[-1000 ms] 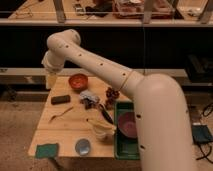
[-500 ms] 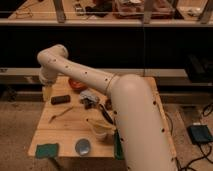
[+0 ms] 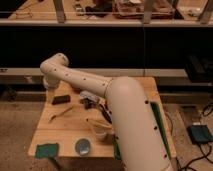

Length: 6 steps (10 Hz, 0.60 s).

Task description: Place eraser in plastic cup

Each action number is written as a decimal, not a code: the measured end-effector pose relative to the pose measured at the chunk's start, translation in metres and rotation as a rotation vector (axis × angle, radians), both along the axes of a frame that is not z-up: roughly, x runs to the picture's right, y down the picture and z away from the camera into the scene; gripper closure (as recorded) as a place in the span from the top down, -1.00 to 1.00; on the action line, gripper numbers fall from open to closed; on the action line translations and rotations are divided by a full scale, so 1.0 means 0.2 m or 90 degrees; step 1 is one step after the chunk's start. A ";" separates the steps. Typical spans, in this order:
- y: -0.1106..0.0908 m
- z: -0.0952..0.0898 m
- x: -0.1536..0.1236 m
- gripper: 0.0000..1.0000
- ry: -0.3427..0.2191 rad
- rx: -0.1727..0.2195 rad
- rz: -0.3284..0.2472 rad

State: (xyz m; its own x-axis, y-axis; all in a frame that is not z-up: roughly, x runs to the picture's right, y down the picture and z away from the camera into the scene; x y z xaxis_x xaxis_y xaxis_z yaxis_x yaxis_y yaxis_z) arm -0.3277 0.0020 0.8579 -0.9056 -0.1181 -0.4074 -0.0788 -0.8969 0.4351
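Gripper [image 3: 51, 85] just behind eraser [image 3: 61, 99] on table [image 3: 62, 131]; open or closed unclear. Cup [image 3: 83, 146] at front edge, well apart.

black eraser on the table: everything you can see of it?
The eraser is a small, flat, matte black rectangular block, no markings discernible. It lies flat on the light wooden table, back-left area, long side running roughly left to right. Only the tabletop seems to touch it. The gripper hangs just behind and left of it, apparently not in contact. The small round grey-blue plastic cup stands well away, near the front edge.
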 end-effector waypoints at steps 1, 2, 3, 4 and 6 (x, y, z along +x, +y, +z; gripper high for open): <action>0.03 0.07 0.01 0.60 0.021 0.003 0.013; 0.05 0.14 0.02 0.60 0.039 0.005 0.023; 0.08 0.18 0.01 0.60 0.047 -0.001 0.030; 0.10 0.25 0.03 0.60 0.052 -0.012 0.043; 0.17 0.35 0.04 0.60 0.024 -0.051 0.073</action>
